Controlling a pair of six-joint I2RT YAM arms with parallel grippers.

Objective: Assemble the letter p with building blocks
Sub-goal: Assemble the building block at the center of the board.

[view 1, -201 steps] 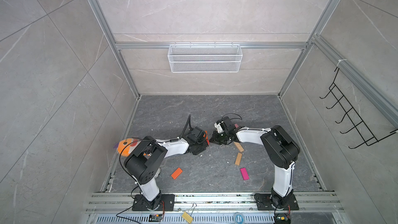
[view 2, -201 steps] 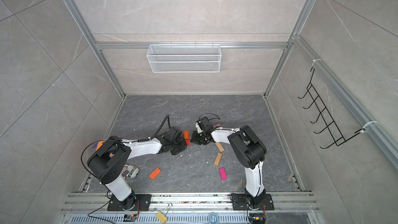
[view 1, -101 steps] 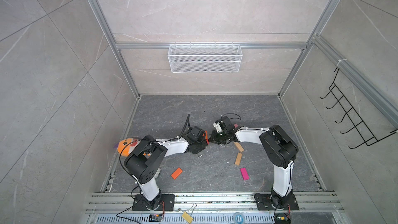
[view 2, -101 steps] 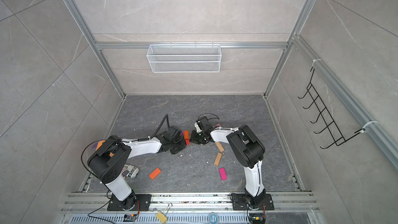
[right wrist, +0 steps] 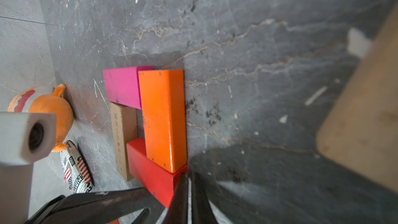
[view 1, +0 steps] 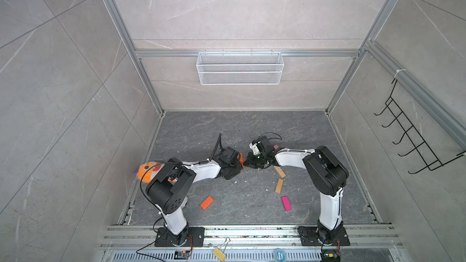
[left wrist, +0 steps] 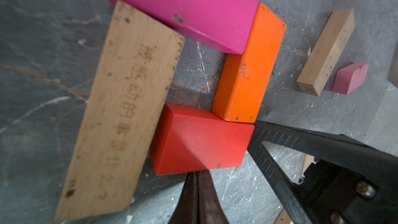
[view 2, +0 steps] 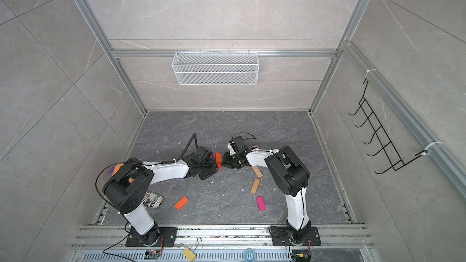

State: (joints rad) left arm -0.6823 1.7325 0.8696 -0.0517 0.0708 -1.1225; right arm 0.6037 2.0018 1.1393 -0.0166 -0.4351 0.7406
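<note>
The letter p lies flat on the floor: a tan stem (left wrist: 120, 108), with a magenta block (left wrist: 189, 11), an orange block (left wrist: 247, 65) and a red block (left wrist: 198, 141) forming the loop. My left gripper (left wrist: 197, 174) is shut, its tip against the red block's long side. My right gripper (right wrist: 187, 175) is shut too, its tip at the corner where the red block (right wrist: 150, 175) meets the orange one (right wrist: 163, 117). In both top views the two grippers (view 1: 240, 163) (view 2: 225, 163) meet mid-floor and hide most of the figure.
Loose blocks lie nearer the front: an orange one (view 1: 207, 202), a magenta one (view 1: 286, 203) and two tan ones (view 1: 279, 185) (view 1: 279, 171). A dusty pink block (left wrist: 351, 77) lies by a tan block (left wrist: 327, 52). An orange plush fish (view 1: 148, 170) sits at the left wall.
</note>
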